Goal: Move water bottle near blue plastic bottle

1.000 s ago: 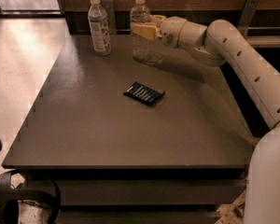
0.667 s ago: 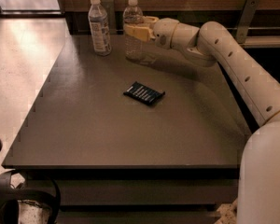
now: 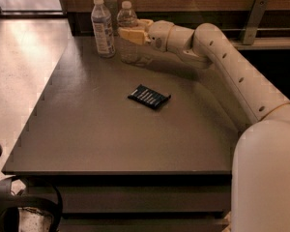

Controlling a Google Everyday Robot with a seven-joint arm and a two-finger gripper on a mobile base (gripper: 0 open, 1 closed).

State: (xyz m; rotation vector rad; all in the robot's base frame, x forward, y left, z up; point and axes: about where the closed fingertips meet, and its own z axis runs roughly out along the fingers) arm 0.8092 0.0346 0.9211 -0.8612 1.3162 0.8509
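Observation:
The water bottle (image 3: 127, 17) is a stout clear bottle with a white cap, at the back of the table (image 3: 111, 144). My gripper (image 3: 132, 33) reaches in from the right and is shut on the bottle's middle, its yellowish fingers (image 3: 130, 35) crossing the bottle. The blue plastic bottle (image 3: 102, 29), slim with a white cap and a large pale label, stands upright just left of the water bottle. A small gap separates the two. Whether the water bottle's base touches the table I cannot tell.
A dark blue snack packet (image 3: 149, 96) lies flat near the middle of the table. A wooden wall with a ledge and a metal bracket (image 3: 253, 18) runs behind the table. Pale floor lies left of the table edge. My arm spans the right side.
My gripper has carried the water bottle leftward along the back of the table, closing the distance to the blue plastic bottle. The snack packet and blue bottle have not moved.

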